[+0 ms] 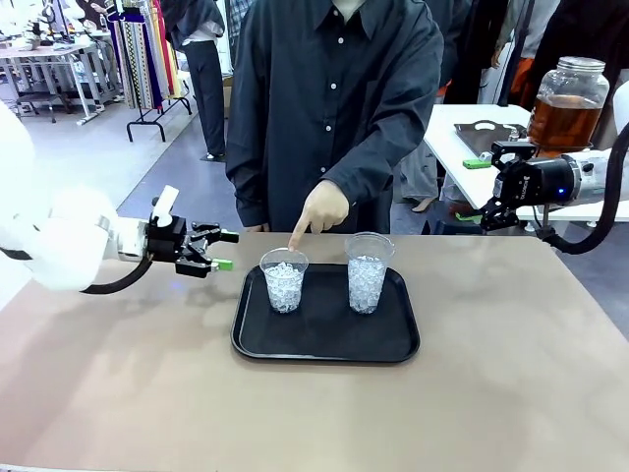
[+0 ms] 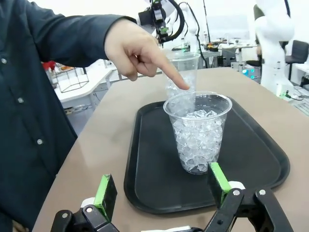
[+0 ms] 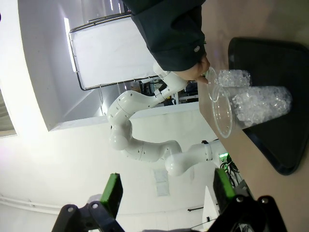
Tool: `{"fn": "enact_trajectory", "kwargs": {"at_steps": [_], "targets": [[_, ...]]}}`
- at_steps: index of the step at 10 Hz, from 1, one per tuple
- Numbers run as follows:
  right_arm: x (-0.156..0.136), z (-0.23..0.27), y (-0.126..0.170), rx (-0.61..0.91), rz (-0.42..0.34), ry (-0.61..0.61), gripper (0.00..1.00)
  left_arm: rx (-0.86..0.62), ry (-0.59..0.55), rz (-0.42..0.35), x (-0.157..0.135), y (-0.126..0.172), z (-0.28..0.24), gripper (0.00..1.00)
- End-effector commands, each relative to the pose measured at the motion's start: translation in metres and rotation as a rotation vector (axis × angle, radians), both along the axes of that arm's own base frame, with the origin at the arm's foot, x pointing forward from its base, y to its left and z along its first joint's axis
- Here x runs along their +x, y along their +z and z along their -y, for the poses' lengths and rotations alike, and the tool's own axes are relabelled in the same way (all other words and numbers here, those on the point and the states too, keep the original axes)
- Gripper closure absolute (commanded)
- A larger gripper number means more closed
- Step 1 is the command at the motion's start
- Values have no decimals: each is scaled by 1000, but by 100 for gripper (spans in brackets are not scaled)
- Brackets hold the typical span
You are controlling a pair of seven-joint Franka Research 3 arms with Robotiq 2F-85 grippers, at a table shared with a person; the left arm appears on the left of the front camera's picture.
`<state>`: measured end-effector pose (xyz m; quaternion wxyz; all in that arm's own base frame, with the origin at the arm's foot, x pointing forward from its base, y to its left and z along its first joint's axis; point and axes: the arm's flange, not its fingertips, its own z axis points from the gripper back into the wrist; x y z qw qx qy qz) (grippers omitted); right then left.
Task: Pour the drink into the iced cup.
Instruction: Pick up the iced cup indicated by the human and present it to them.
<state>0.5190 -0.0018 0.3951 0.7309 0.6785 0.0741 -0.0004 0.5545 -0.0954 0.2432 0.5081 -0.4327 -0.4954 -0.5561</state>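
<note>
Two clear plastic cups of ice stand on a black tray [image 1: 324, 346]. A person's hand [image 1: 319, 208] points a finger at the rim of the left iced cup [image 1: 284, 280], which is close ahead in the left wrist view [image 2: 198, 133]. The right iced cup [image 1: 368, 272] stands beside it. The drink [image 1: 562, 120] is amber liquid in a big lidded glass jar on a white side table at the back right. My left gripper [image 1: 226, 250] hovers open, left of the tray. My right gripper [image 1: 484, 192] hangs open in the air, below and left of the jar, holding nothing.
The person in a dark shirt [image 1: 334, 88] stands at the table's far edge, just behind the tray. The white side table [image 1: 462, 133] also carries a dark tray. Bare tan tabletop [image 1: 511, 393] lies around the black tray.
</note>
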Motion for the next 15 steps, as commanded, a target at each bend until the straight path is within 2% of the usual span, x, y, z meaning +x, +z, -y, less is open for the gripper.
{"fn": "enact_trajectory", "kwargs": {"at_steps": [1, 7, 15], "targets": [[-1, 0, 1, 1, 6, -3, 0, 5, -13, 1, 7, -7, 15, 0], [-1, 0, 1, 1, 6, -3, 0, 11, -68, -33, 3, -19, 43, 0], [-1, 0, 1, 1, 6, -3, 0, 16, -128, -68, -22, -21, 62, 0]]}}
